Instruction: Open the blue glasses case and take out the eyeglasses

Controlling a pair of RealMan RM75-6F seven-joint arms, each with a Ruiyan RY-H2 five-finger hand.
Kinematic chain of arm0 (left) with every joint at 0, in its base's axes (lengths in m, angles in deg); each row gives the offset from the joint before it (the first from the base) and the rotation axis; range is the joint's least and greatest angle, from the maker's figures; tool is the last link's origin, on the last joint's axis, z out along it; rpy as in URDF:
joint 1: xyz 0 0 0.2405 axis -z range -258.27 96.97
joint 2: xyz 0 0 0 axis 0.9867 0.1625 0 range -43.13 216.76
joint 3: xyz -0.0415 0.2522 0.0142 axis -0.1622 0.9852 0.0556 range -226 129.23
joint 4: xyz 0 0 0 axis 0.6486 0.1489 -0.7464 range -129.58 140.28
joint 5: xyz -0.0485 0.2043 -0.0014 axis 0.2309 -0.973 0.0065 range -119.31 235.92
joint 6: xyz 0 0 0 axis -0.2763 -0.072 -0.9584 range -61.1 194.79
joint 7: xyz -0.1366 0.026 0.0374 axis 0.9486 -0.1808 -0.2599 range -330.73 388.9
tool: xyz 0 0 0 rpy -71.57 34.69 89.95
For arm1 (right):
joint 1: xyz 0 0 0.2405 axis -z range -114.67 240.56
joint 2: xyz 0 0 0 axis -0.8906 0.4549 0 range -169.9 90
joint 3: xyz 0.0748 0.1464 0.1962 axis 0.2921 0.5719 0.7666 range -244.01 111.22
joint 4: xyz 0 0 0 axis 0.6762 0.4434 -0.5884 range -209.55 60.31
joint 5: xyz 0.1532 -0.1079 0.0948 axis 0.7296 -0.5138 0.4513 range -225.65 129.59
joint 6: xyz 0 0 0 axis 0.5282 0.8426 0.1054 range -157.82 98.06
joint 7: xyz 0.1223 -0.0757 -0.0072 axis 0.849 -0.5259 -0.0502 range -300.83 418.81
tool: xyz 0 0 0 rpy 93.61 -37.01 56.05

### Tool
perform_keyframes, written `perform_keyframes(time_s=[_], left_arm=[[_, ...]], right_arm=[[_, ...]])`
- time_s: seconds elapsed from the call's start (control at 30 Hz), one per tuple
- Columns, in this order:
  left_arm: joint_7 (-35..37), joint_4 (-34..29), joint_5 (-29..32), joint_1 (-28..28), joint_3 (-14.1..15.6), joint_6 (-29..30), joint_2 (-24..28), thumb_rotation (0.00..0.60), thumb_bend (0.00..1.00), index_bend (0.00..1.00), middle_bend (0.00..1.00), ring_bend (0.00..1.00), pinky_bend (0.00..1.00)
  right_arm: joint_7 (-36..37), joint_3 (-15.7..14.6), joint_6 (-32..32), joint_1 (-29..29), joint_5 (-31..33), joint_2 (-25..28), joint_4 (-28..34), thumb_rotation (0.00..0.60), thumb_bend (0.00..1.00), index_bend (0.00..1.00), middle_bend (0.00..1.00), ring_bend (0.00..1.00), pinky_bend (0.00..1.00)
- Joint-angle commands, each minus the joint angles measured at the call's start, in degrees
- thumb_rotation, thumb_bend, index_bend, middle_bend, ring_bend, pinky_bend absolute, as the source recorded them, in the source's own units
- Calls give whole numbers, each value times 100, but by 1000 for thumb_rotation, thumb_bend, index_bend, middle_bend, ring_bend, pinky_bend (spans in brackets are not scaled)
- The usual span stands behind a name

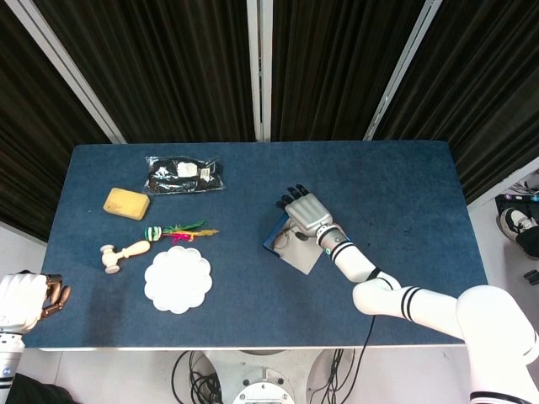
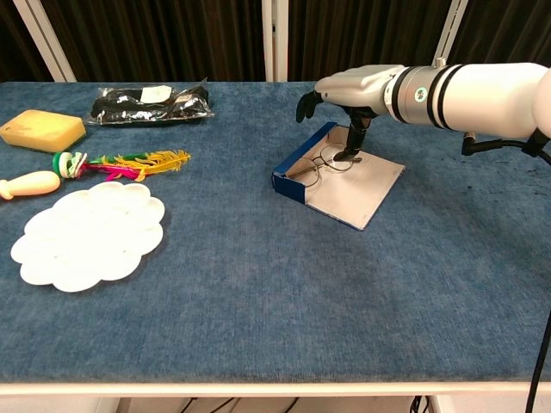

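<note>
The blue glasses case (image 2: 295, 178) lies open near the table's middle, its grey lid (image 2: 362, 191) spread flat toward me. Thin wire eyeglasses (image 2: 322, 163) rest inside against the blue wall. My right hand (image 2: 355, 89) hovers over the case's far end with its fingers stretched leftward and one digit pointing down, its tip on the eyeglasses. From above, the right hand (image 1: 307, 214) covers the upper part of the case (image 1: 274, 238), and the eyeglasses (image 1: 291, 236) show just below it. My left hand (image 1: 27, 300) stays off the table's front left corner, fingers curled, holding nothing.
On the left half lie a white scalloped plate (image 2: 86, 233), a wooden mallet (image 2: 27, 183), a feathered toy (image 2: 129, 161), a yellow sponge (image 2: 41, 130) and a black packet (image 2: 151, 103). My right forearm (image 2: 482, 96) reaches in from the right.
</note>
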Motion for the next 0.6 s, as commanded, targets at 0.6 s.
perform_keyframes(time_s=[0.6], left_arm=[[37, 15, -9, 4, 1, -2, 3, 600, 387, 840, 981, 834, 657]], right_arm=[[179, -50, 186, -274, -72, -378, -612, 600, 318, 378, 170, 0, 0]])
